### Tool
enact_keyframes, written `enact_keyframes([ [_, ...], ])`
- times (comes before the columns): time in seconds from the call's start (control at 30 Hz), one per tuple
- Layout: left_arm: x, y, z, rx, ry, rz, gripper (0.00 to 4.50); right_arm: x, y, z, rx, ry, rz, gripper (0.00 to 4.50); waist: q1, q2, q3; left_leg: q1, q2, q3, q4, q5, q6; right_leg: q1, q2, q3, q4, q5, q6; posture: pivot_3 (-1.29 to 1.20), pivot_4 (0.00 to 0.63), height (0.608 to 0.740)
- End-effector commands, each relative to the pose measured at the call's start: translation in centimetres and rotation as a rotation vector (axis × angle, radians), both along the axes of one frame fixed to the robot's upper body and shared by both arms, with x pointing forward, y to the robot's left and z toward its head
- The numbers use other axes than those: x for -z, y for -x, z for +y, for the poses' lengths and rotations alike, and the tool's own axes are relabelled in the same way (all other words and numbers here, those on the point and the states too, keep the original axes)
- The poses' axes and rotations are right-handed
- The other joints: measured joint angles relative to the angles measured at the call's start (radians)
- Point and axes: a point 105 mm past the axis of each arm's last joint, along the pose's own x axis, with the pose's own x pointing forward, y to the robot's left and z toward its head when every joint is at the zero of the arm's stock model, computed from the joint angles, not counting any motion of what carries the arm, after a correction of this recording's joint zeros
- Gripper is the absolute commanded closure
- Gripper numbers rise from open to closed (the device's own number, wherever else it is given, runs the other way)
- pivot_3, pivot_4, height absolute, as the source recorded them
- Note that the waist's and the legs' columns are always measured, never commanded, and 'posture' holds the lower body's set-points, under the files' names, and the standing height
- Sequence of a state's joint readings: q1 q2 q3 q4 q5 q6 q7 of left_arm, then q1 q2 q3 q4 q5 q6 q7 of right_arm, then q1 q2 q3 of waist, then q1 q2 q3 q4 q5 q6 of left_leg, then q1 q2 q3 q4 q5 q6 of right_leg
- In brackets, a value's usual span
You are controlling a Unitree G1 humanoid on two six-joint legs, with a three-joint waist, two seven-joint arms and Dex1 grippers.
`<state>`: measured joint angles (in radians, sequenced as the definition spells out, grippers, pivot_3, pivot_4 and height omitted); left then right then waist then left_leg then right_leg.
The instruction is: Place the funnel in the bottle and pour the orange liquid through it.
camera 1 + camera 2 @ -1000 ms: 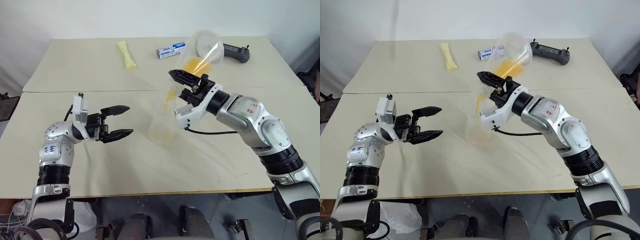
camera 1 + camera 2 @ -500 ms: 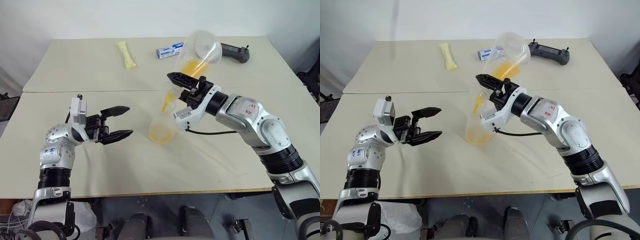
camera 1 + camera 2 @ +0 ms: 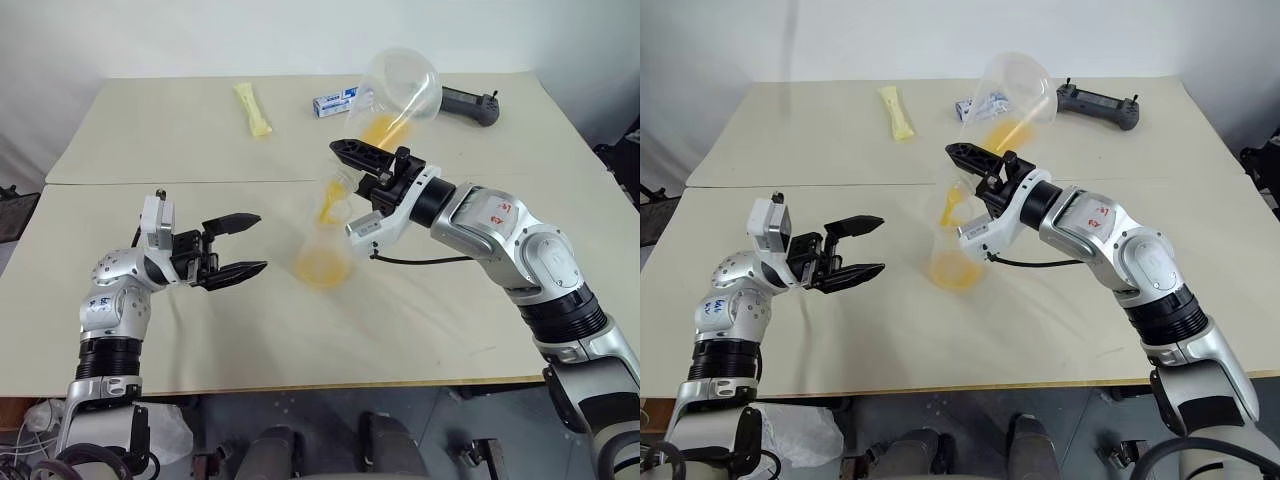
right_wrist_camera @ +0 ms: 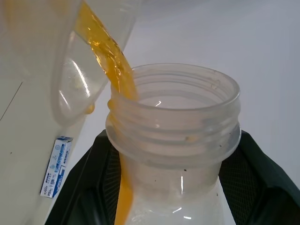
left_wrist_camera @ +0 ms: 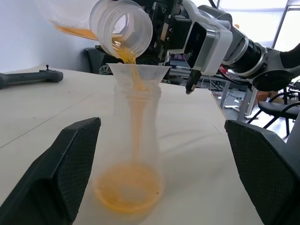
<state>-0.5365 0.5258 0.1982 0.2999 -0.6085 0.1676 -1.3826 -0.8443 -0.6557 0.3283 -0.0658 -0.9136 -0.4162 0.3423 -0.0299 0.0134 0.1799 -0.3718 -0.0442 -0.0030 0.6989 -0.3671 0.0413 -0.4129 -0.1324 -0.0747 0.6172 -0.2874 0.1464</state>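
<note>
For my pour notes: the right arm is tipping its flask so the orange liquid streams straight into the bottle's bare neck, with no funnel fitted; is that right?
Not quite: a clear funnel sits in the neck of the bottle, and the orange liquid runs through it, as the left wrist view shows. The rest stands.

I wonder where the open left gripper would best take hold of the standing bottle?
Take the bottle by its narrow upper body, just below the funnel, coming level from the side where the left gripper is. It stands upright, widens toward the base, and orange liquid pours in above.
</note>
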Motion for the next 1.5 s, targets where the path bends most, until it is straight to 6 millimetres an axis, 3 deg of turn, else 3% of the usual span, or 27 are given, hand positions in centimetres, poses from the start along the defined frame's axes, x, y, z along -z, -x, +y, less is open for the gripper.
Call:
enact_keyframes([
  [0.03, -1.05, 0.12, -0.09, 0.004, 0.015, -0.042, 0.00, -1.90, 0.45, -0.16, -0.017, -0.026, -0.065, 2.05, 0.000, 0.000, 0.000, 0.000, 0.000, 0.000, 0.000, 0.000, 0.000, 0.000, 0.000, 0.000, 0.000, 0.000, 0.000, 0.00, 0.150, 0.740],
  [1.5, -0.86, -0.12, -0.16, 0.005, 0.007, -0.033, 0.00, -2.17, 0.54, -0.09, -0.076, 0.068, -0.144, 2.05, -0.001, 0.000, 0.000, 0.000, 0.000, 0.000, 0.000, 0.000, 0.000, 0.000, 0.000, 0.000, 0.001, 0.000, 0.000, 0.00, 0.150, 0.740],
])
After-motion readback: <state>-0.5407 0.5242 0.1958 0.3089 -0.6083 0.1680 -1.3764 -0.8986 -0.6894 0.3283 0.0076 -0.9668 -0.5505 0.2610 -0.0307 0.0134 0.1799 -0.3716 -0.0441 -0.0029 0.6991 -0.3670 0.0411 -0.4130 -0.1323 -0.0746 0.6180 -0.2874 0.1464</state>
